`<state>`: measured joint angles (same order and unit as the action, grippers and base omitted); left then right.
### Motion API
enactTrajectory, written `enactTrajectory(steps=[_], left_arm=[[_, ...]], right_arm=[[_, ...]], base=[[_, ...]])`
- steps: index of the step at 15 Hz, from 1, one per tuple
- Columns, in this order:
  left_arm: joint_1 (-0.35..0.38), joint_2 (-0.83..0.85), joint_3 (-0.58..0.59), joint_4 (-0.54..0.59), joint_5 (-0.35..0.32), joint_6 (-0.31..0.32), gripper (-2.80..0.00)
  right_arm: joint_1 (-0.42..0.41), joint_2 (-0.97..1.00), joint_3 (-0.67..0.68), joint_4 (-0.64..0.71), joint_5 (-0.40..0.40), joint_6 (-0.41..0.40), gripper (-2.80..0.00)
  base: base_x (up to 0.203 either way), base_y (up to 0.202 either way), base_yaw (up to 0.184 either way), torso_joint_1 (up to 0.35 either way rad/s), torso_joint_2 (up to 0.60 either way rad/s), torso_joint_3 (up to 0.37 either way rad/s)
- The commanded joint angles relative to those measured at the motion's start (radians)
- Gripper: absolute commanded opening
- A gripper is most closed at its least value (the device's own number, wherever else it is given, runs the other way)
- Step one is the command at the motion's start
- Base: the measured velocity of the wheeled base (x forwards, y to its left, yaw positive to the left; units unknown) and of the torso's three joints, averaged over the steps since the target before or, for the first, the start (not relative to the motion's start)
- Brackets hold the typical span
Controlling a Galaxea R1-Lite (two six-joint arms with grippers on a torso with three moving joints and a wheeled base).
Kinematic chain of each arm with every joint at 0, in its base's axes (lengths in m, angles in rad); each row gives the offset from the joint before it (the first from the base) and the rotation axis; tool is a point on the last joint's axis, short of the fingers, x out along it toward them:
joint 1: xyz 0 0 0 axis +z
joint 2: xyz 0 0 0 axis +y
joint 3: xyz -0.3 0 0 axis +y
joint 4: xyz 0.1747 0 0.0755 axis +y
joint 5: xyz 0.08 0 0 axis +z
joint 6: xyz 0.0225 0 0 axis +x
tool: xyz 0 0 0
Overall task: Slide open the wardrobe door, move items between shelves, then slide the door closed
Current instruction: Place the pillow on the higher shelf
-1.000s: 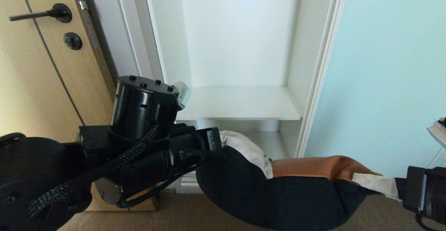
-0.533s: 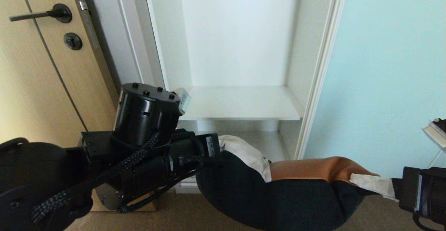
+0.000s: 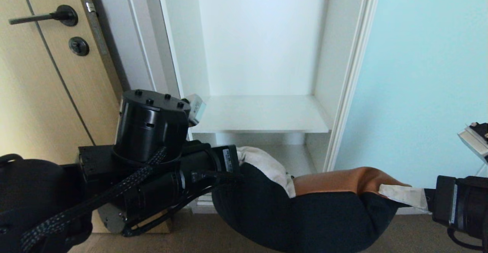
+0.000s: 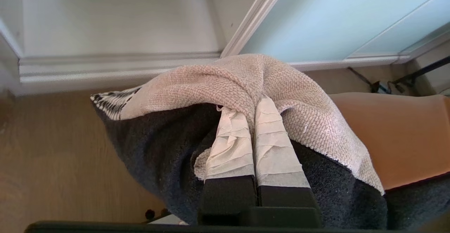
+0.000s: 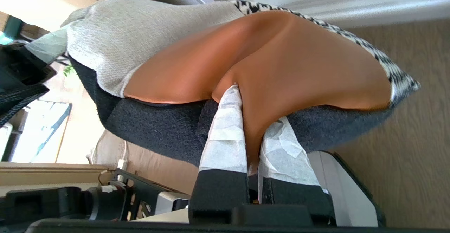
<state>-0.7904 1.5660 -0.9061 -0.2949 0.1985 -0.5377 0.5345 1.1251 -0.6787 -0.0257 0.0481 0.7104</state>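
- While the cushion (image 3: 305, 215) hangs in the air in front of the open wardrobe, both arms reach in low from opposite sides, the left arm (image 3: 152, 176) bulky and dark at the left of the head view, the right arm (image 3: 461, 207) entering level from the right edge.
- At the cushion's left end, the left gripper (image 4: 251, 117) is clamped tight on a fold of the cream woven panel, its two taped fingers (image 4: 274, 145) pressed side by side with fabric bunched between the tips.
- On the opposite end, the right gripper (image 5: 251, 110) pinches a ridge of the rust-orange panel; its taped fingers (image 5: 225, 131) stand narrow, with the orange material squeezed between them.
- Inside the wardrobe, the upper shelf (image 3: 263, 113) is a white board with nothing on it; the lower shelf (image 3: 293, 155) shows behind the cushion's cream corner, and only a small part of it can be seen.
- Beside the opening on the right is a pale aqua wall.
- Left of the wardrobe is a tan wooden door (image 3: 42, 92) with a dark handle.
- Held between the two grippers, the cushion's long axis runs left to right across the wardrobe front, sagging in the middle, above the brown floor (image 3: 190, 237).
- Its dark back faces down and toward the robot, the cream and orange panels face up, and a houndstooth strip (image 5: 393, 71) shows along the far edge.
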Motion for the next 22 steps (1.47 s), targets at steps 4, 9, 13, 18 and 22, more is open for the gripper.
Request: enactTrajectory(steps=[4,9,13,18,22], left_arm=[[0.0,0.002,-0.011,-0.003,0.001,-0.004,-2.8],[0.0,0.011,-0.011,-0.003,-0.001,-0.002,-2.8],[0.0,0.003,-0.017,-0.001,-0.002,0.001,-2.8],[0.0,0.009,-0.016,-0.003,-0.002,0.001,-2.8],[0.0,0.009,-0.016,-0.002,-0.002,0.001,-2.8]], right_arm=[[0.004,-0.002,0.001,0.0,0.001,0.004,-2.8],[0.004,0.001,-0.001,0.0,0.003,0.006,-2.8],[0.005,0.002,-0.012,0.0,0.003,0.004,-2.8],[0.018,0.001,-0.01,0.0,-0.001,0.007,-2.8],[0.018,-0.007,-0.004,0.001,-0.002,0.006,-2.8]], base=[[0.189,0.0,0.003,0.007,0.0,0.003],[0.195,0.0,0.0,0.003,0.0,0.004],[0.124,0.0,0.002,0.003,0.0,0.001],[0.0,0.0,0.0,0.0,0.0,0.0],[0.0,0.0,0.0,0.0,0.0,0.0]])
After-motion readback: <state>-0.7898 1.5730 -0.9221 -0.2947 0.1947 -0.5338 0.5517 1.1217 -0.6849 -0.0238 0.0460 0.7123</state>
